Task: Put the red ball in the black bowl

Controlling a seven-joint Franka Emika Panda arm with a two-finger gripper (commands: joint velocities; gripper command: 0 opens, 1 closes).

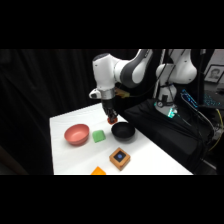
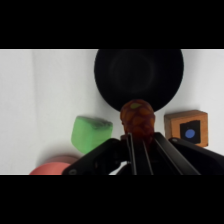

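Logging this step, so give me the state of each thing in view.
Gripper: shut on the ball, off the table.
Ball: held, at the black bowl's rim.
Black bowl: upright, empty.
Pink bowl: upright, empty.
Green cube: on the table, between the bowls.
Wooden block: on the table.

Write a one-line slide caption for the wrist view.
Gripper holds the red ball at the near rim of the black bowl, green cube beside it.
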